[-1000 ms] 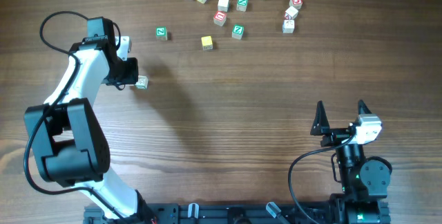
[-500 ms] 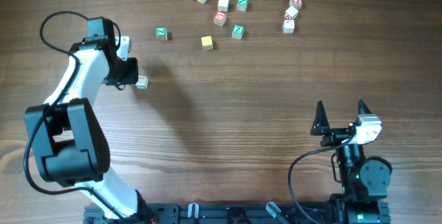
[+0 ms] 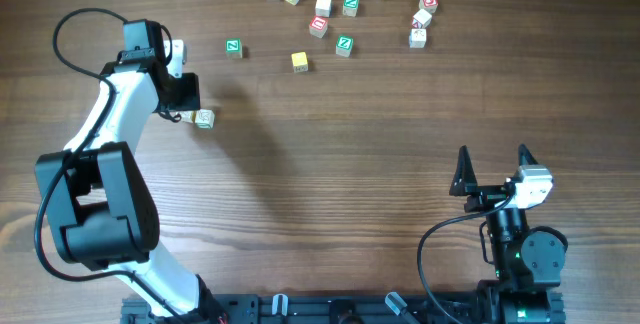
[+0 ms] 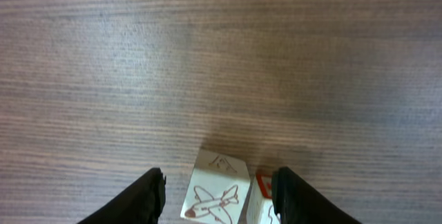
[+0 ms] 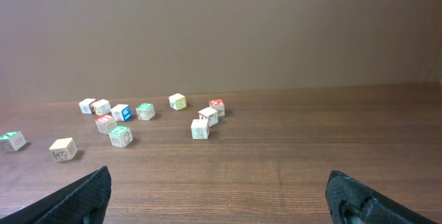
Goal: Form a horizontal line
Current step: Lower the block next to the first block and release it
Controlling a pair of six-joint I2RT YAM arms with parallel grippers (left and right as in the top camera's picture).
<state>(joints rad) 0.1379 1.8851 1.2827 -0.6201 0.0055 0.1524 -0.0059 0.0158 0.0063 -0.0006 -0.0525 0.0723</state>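
Note:
My left gripper is open at the left of the table. In the left wrist view two pale cubes lie side by side and touching between its fingers: one with an airplane drawing and one with a red-edged face, which is against the right finger. Overhead two pale cubes show by the fingers; the left one is partly hidden under the gripper. No full row of three cubes shows. My right gripper is open and empty at the near right, and it also shows in the right wrist view.
Loose cubes lie along the far edge: a green one, a yellow one, a group near the middle and a group to the right. They also show in the right wrist view.
My left gripper has drawn back slightly toward the far edge. The pale cube beside it has stayed in place. The right arm has not moved.

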